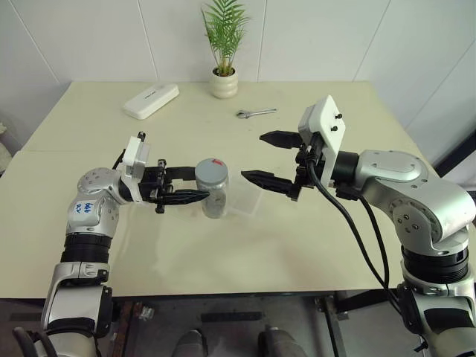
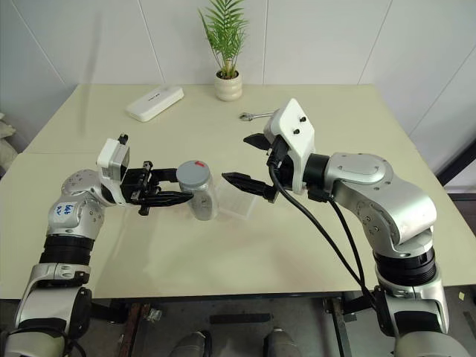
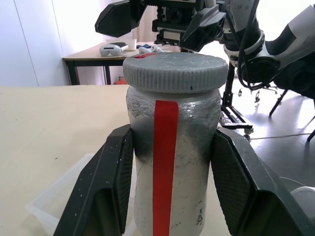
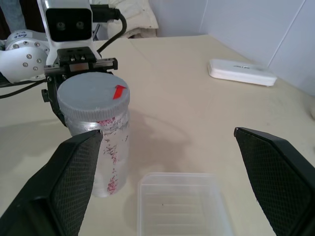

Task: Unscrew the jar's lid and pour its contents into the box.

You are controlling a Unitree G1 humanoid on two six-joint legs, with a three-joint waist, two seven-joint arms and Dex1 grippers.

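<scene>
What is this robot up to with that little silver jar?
Its left gripper has its fingers shut around the jar, holding it upright above the table. The grey lid is on the jar. The right gripper hangs beside the jar with its fingers wide open, touching nothing. The clear plastic box sits next to the jar, between the two arms. Nothing has been poured into it yet.
</scene>
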